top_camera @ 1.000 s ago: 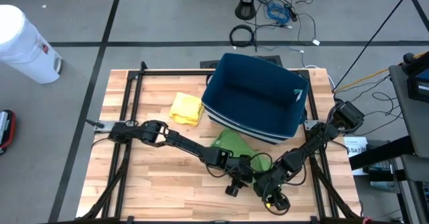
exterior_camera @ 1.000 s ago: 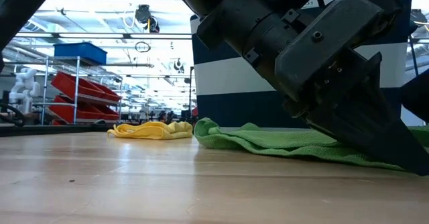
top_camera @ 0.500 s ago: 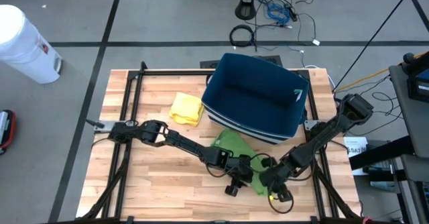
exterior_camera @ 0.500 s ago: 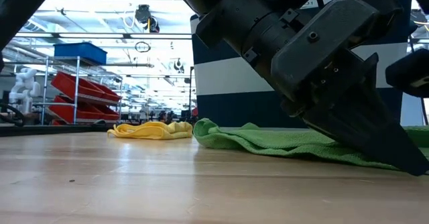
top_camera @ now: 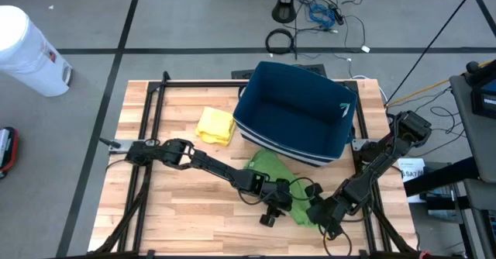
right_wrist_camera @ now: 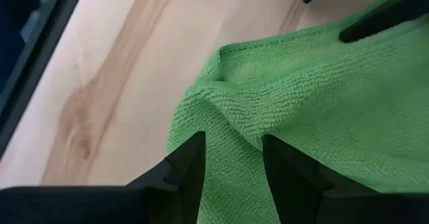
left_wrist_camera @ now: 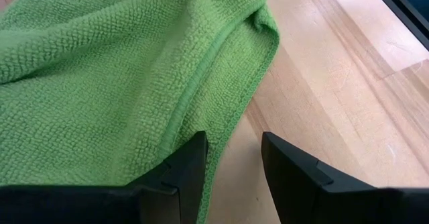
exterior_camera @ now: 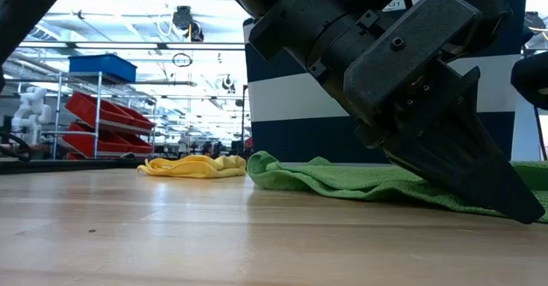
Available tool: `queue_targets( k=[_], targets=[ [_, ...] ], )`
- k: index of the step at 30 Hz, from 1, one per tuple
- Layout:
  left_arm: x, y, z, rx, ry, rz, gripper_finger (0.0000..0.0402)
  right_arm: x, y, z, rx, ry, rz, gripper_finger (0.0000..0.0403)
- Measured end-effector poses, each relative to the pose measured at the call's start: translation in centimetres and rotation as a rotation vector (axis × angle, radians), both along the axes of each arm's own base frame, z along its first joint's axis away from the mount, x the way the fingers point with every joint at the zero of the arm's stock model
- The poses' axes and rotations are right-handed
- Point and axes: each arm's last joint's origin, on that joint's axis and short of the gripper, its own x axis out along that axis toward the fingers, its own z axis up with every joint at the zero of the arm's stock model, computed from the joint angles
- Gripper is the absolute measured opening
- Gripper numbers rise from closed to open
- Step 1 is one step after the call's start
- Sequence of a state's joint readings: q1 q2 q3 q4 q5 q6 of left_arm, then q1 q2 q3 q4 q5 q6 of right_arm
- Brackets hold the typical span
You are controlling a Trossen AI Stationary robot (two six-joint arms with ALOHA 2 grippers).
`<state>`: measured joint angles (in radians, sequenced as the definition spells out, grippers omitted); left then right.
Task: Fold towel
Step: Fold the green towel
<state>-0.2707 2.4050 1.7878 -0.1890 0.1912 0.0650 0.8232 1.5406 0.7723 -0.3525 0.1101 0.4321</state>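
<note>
Wooden table (top_camera: 170, 193) carries a blue bin (top_camera: 298, 112). The green towel (top_camera: 271, 170) lies rumpled just in front of it, a yellow cloth (top_camera: 215, 125) well aside. Left gripper (left_wrist_camera: 233, 163) and right gripper (right_wrist_camera: 233, 160) both stand parted at the towel's edges, holding nothing.
</note>
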Motion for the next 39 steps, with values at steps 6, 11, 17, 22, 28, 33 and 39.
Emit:
queue_targets(
  k=[6, 11, 17, 22, 28, 33, 39],
  targets=[
    [-0.1, 0.0, -0.1, 0.0, 0.012, 0.004, 0.0153, -1.4, 0.3, -0.3, -0.054, 0.054, -0.033, 0.0137],
    [-0.4, 0.1, -0.2, 0.012, 0.055, 0.003, 0.0153, -2.1, 0.3, -0.4, -0.095, 0.058, -0.073, 0.0137],
    [-1.0, -0.4, -0.5, 0.026, 0.108, -0.008, 0.0153, -2.4, 0.2, -0.5, -0.104, 0.076, -0.101, 0.0137],
    [-1.6, -0.9, -0.8, 0.042, 0.161, -0.019, 0.0153, -2.2, 0.3, 0.4, -0.107, 0.045, -0.118, 0.0137],
    [-1.6, -0.9, -0.8, 0.043, 0.166, -0.021, 0.0153, -2.0, 0.2, 2.7, -0.129, -0.045, -0.144, 0.0137],
    [-2.0, -0.8, -1.1, 0.053, 0.215, -0.021, 0.0153, -3.0, -0.4, 2.4, -0.164, 0.078, -0.151, 0.0137],
    [-2.5, -1.0, -1.2, 0.067, 0.253, -0.025, 0.0153, -4.0, 0.3, 2.4, -0.165, 0.078, -0.109, 0.0137]
  ],
)
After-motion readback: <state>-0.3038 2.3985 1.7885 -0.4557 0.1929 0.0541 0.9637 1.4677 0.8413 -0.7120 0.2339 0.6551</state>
